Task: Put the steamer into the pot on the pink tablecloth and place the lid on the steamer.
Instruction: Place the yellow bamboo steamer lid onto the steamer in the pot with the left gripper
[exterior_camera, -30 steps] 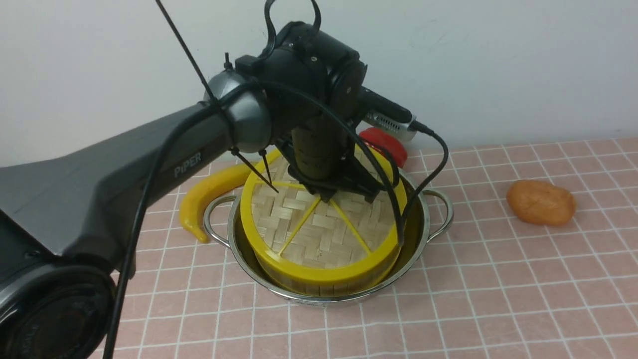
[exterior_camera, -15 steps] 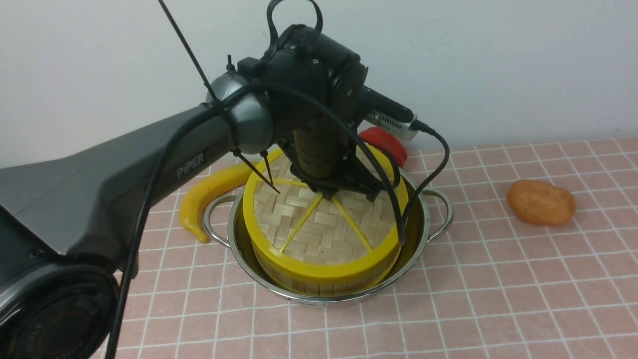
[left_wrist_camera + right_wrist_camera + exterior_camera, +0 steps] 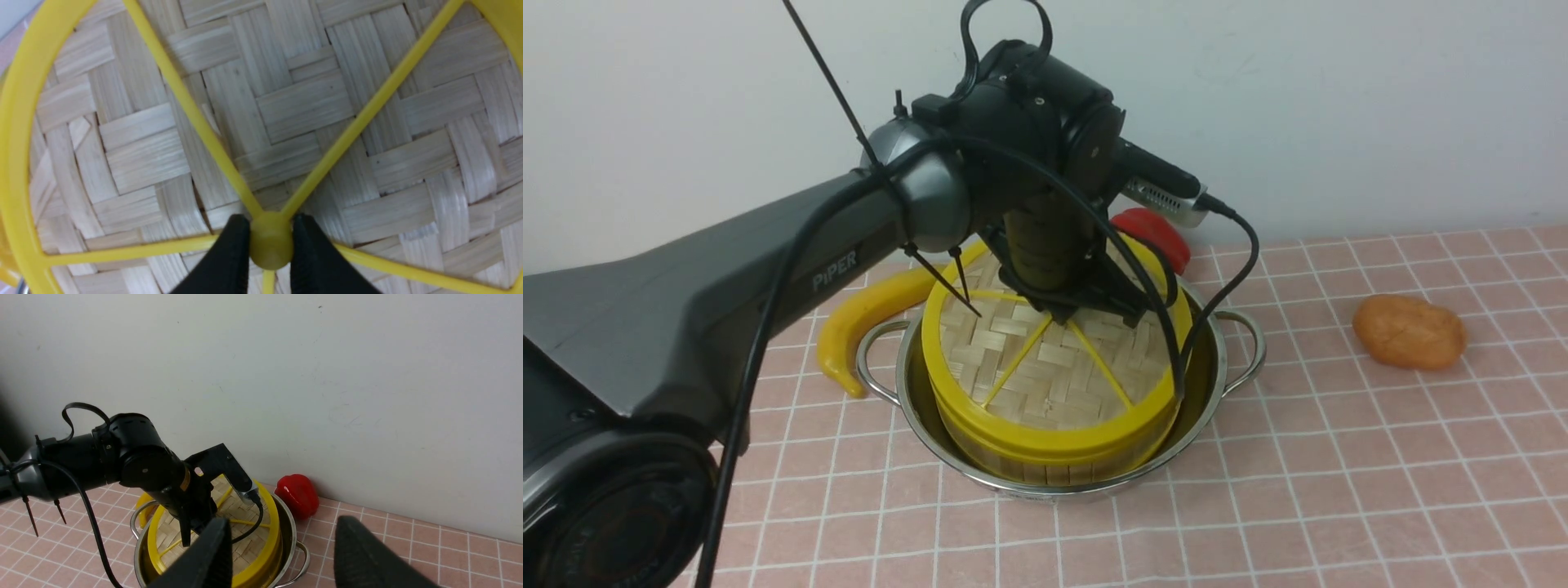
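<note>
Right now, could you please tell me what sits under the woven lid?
Under the lid, only the bamboo side wall of the steamer shows, standing inside the steel pot. The lid covers the steamer's inside, so any contents cannot be seen.

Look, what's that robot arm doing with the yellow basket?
The robot's left gripper is pinching the yellow knob in the middle of the lid. The lid sits on top of the steamer, and the steamer stands inside the pot on the pink tablecloth. The right gripper is open, up in the air, holding nothing.
</note>
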Available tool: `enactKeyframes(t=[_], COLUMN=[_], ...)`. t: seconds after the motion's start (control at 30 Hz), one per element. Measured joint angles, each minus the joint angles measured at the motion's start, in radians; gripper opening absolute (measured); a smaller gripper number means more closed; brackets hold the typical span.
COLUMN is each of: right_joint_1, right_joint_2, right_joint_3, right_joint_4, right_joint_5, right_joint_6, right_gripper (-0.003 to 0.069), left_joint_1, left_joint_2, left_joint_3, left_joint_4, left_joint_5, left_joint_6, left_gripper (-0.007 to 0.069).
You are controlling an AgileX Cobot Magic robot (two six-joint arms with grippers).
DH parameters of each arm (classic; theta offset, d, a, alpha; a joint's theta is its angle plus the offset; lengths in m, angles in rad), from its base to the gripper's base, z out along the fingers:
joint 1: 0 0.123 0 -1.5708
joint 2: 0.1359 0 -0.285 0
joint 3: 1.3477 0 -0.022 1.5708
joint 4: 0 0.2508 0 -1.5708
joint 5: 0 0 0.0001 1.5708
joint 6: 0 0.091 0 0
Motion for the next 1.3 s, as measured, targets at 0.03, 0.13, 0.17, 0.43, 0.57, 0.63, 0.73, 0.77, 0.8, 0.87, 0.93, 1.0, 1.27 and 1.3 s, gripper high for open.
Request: enactKeyframes(t=[0.03,0.13,0.17,0.43,0.57,0.63,0.73,0.77,0.8,0.87,0.93,1.0,1.27,1.3], right_joint_1=[0.0,0.0,0.0,0.0,0.0,0.0,0.0,0.0,0.0,0.0,0.0,0.0,0.0,0.0], right_joint_2=[0.0,0.0,0.0,0.0,0.0,0.0,0.0,0.0,0.0,0.0,0.0,0.0,0.0,0.0], right_joint_3=[0.0,0.0,0.0,0.0,0.0,0.0,0.0,0.0,0.0,0.0,0.0,0.0,0.0,0.0], right_joint_4=[0.006,0.016,0.02,0.022,0.023,0.023,0.023,0.024,0.024,0.024,0.024,0.024,0.024,0.024], right_joint_5=[0.0,0.0,0.0,0.0,0.0,0.0,0.0,0.0,0.0,0.0,0.0,0.0,0.0,0.0], right_joint_6=[0.0,-0.003,-0.003,-0.003,-0.003,-0.003,-0.003,-0.003,-0.003,-0.003,-0.003,-0.003,-0.003,-0.003], right_gripper=[0.0351,0.0351,0.0351,0.0351,0.0351,0.0351,0.0351,0.0351,0.0351,0.0351,0.0351,0.0351,0.0351,0.0351], left_joint_1=[0.002,0.004,0.005,0.011,0.011,0.011,0.011,0.011,0.011,0.011,0.011,0.011,0.011,0.011], left_joint_2=[0.0,0.0,0.0,0.003,0.015,0.029,0.036,0.037,0.037,0.037,0.037,0.038,0.042,0.037], left_joint_3=[0.0,0.0,0.0,0.0,0.0,-0.007,-0.01,-0.011,-0.011,-0.012,-0.013,-0.015,-0.108,-0.155], left_joint_4=[-0.004,-0.005,-0.005,-0.022,-0.022,-0.017,-0.015,-0.015,-0.015,-0.015,-0.015,-0.015,0.035,0.072], left_joint_5=[0.0,0.0,0.0,-0.002,-0.004,-0.004,-0.003,-0.003,-0.003,-0.003,-0.002,-0.001,0.074,0.082], left_joint_6=[-0.001,-0.003,-0.003,-0.004,-0.004,-0.004,-0.004,-0.004,-0.004,-0.004,-0.004,-0.003,0.007,0.007], left_gripper=[0.0116,0.0116,0.0116,0.0116,0.0116,0.0116,0.0116,0.0116,0.0116,0.0116,0.0116,0.0118,0.0294,0.0344])
